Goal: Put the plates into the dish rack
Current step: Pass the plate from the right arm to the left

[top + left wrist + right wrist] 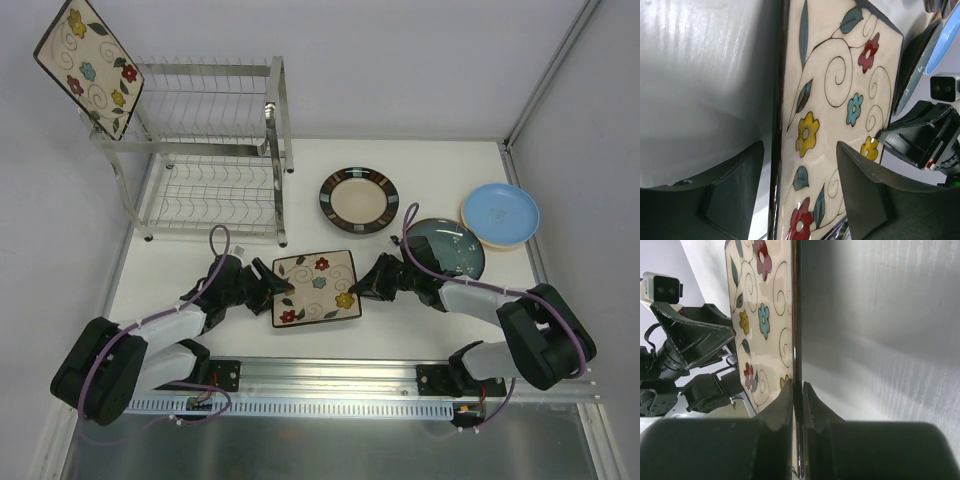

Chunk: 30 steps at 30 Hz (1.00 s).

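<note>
Currently the right gripper (797, 390) is pinched shut on the right edge of a square cream floral plate with dark edges (316, 288). The left gripper (800, 152) is partly open and closing, astride the opposite edge. That plate is kept face up near the table's front, between the arms. It is turned slightly askew and, being nearly square, shows no clear long axis.

One matching floral plate (88, 62) is already stood on edge in the two-tier silver wire dish rack (275, 110). Left unloaded are a round dark-rimmed cream plate (359, 199), a dark teal glazed plate (450, 250) and a light blue plate (500, 212) stacked on a pale yellow plate (488, 242).
</note>
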### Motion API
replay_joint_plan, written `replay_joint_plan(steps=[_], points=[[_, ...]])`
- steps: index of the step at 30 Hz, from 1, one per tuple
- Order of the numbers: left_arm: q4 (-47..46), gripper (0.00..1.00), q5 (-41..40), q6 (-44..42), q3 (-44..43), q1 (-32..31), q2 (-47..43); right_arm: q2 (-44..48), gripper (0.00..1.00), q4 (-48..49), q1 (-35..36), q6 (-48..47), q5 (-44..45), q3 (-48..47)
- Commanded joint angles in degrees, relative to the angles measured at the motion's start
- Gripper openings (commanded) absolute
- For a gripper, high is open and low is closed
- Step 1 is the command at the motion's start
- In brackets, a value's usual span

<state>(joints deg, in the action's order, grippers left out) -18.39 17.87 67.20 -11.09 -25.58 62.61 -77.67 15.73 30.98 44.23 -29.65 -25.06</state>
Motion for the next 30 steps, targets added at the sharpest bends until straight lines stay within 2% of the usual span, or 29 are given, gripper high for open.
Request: replay_joint_plan(steps=[1,3,7,8,12,18,21,28,30], points=[[-7.5,0.59,1.1,-0.2,1.2,-0.8,2.4,-0.7,0.01,-1.8,0.3,-0.2,-4.7,0.5],[-11.2,0.56,2.2,-0.3,1.6,-0.7,4.4,-0.7,0.01,-1.7,0.3,-0.4,-5.0,0.5],[-14.3,0.41,4.3,-0.7,1.6,-0.7,6.0,-0.6,0.01,-2.1,0.3,-0.7,-5.1,0.5],[-14.6,0.32,4.5,-0.8,1.4,-0.7,5.4,-0.5,0.01,-2.6,0.3,-1.1,-4.9,0.5],[-14.5,0.14,5.2,-1.4,1.8,-0.8,1.6,0.5,0.00,-5.3,0.1,-3.3,-3.8,0.0],[-13.5,0.04,7.0,-2.2,1.6,-0.8,-5.8,2.1,0.01,-10.2,-0.2,-6.6,-1.6,-1.1],[-13.1,0.00,7.6,-2.3,1.4,-0.7,-9.6,3.2,0.08,-12.2,-0.3,-7.5,-0.6,-1.7],[-11.9,0.00,7.5,-2.4,-0.9,-0.8,-16.7,5.9,0.41,-16.9,-0.3,-10.3,2.2,-3.2],[-11.8,0.00,7.4,-2.1,-1.7,-0.7,-17.6,6.4,0.46,-18.0,-0.2,-10.8,2.6,-4.0]])
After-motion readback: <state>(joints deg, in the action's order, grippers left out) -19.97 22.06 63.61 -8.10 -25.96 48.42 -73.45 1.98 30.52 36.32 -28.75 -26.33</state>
